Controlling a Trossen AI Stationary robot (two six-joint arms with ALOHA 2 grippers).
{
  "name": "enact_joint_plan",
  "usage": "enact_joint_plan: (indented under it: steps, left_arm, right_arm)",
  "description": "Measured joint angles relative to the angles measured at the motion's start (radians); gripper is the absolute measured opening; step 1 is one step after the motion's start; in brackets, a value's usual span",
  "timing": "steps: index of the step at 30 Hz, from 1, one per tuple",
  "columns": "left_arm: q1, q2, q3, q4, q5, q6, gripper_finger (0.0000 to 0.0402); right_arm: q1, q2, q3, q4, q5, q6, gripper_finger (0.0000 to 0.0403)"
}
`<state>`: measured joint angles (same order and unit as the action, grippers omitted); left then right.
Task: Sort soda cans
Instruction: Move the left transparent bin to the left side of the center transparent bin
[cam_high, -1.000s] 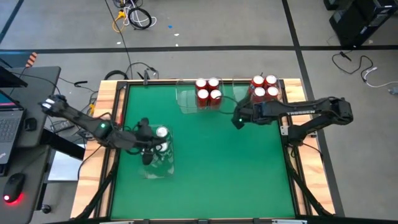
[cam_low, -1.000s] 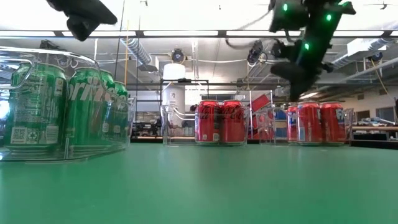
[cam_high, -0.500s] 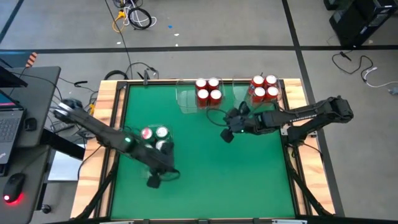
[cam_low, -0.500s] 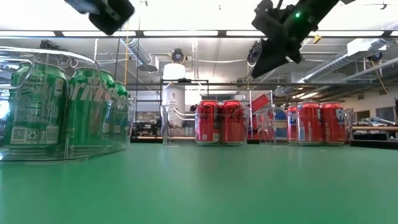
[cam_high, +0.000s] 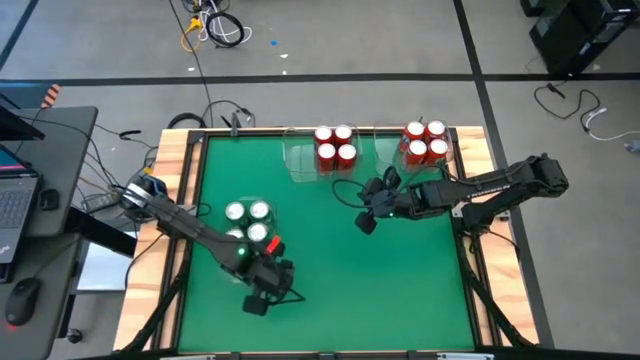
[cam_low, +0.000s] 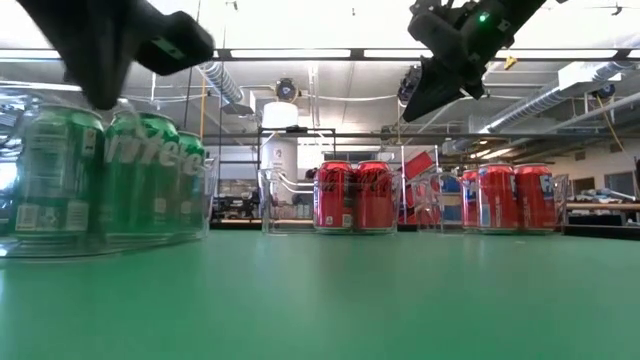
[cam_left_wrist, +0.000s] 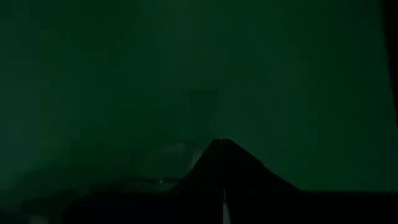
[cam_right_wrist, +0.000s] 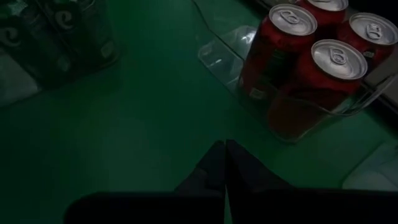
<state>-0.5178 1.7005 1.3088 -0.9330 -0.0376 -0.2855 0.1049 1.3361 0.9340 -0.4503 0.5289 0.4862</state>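
Your sorting looks finished or close to it: the green-bodied metal soda cans (cam_high: 247, 222) stand grouped in a clear plastic rectangular tray (cam_low: 205, 195) at the left of the high view. The red-bodied metal soda cans sit in two clusters along the top edge, one at centre (cam_high: 335, 146) and one toward the right (cam_high: 425, 140), each in its own clear tray.

Your left gripper (cam_high: 258, 301) hangs over the green tabletop (cam_high: 340, 270) at lower left, just below the green cans, with its jaws pressed together and nothing between them. Your right gripper (cam_high: 366, 222) hovers near the middle of the frame, jaws likewise pressed together and empty, with the centre red cluster close ahead in its wrist view.

The risk now lies in the retreat, I judge. The left arm crosses right beside the green cans' tray, so a careless sweep upward could clip the tray wall and tip a can. A black cable loops near the right gripper and could snag on a fast pull-back.
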Motion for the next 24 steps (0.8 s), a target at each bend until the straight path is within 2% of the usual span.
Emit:
enact_joint_plan:
  steps: [9,15,19,24]
  left_arm:
    - [-0.132,-0.001,0.030,-0.329,-0.100,-0.314,0.0000]
    - [-0.204,-0.001,0.019,-0.474,-0.146,-0.531,0.0000]
    - [-0.237,-0.001,0.019,-0.508,-0.166,-0.612,0.0000]
    - [-0.263,-0.001,0.019,-0.506,-0.179,-0.675,0.0000]
  right_arm:
    - [0.000,0.000,0.000,0.000,0.000,-0.015,0.0000]
    - [0.009,0.002,0.000,0.044,-0.021,-0.019,0.0000]
    - [0.018,0.054,0.000,0.310,-0.127,-0.047,0.0000]
    - [-0.024,0.217,0.004,0.689,-0.315,-0.059,0.0004]
